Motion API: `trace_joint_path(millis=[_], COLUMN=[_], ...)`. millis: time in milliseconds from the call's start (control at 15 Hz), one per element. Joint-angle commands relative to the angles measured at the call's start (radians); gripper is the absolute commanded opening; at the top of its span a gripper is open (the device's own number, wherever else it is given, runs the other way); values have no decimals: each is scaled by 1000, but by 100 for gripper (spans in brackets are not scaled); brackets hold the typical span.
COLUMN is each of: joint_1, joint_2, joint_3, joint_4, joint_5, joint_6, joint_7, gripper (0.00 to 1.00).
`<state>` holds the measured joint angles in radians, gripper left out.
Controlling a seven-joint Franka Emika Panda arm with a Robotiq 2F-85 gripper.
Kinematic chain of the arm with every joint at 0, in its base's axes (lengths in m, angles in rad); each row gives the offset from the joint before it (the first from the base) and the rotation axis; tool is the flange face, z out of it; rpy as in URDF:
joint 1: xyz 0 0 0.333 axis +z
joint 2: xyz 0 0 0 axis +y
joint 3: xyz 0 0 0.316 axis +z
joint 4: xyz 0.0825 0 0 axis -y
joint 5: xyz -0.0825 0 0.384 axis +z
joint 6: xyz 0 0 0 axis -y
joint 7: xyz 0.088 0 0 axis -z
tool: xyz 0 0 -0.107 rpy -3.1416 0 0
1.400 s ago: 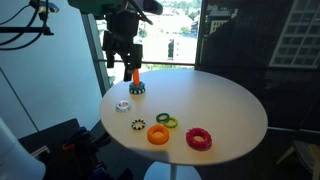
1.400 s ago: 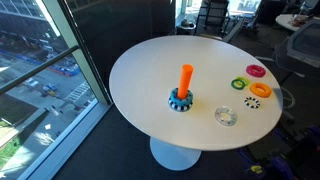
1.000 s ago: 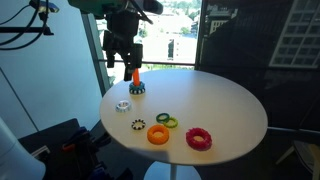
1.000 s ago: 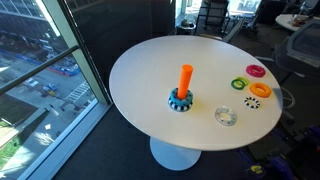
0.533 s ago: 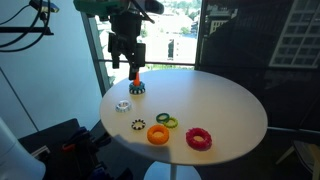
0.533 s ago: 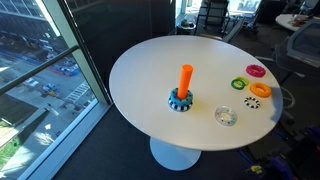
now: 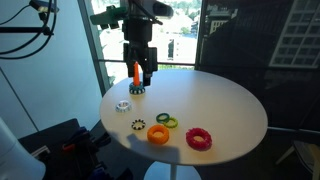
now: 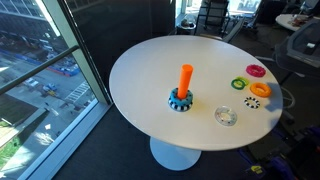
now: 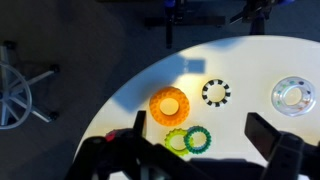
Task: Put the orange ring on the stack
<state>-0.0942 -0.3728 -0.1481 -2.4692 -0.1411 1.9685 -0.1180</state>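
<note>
Wrist pointed straight down, the arm (image 7: 140, 35) enters from the top of an exterior view. The gripper (image 7: 142, 74) hangs above the table (image 7: 230, 110), over the loose rings and clear of the surface. In the wrist view its fingers (image 9: 268, 135) stand spread wide at the lower edge with nothing between them: the claw is wide open and empty. Near the table's 6 o'clock edge lies the orange ring (image 7: 158, 133), flat, well apart from the stack at 10 o'clock. Around it sit the red ring (image 7: 198, 138) at 3 o'clock, the yellow-green ring (image 7: 166, 121) at 1 o'clock and the small toothed ring (image 7: 138, 126) at 10 o'clock. The stack shows its post, a blue ring and a black-and-white ring beneath it.
</note>
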Motion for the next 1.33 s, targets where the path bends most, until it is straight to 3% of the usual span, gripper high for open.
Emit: trace_joint_path(millis=[0, 600, 800, 1267], joint_1=[-39, -94, -90, -87], joint_2=[53, 253, 316, 291], joint_3=[5, -10, -17, -16], joint_4=[0, 4, 23, -9], joint_5=[-40, -61, -34, -45], joint_6=[62, 303, 312, 314], joint_7=[58, 151, 140, 129], gripper=[100, 100, 100, 100])
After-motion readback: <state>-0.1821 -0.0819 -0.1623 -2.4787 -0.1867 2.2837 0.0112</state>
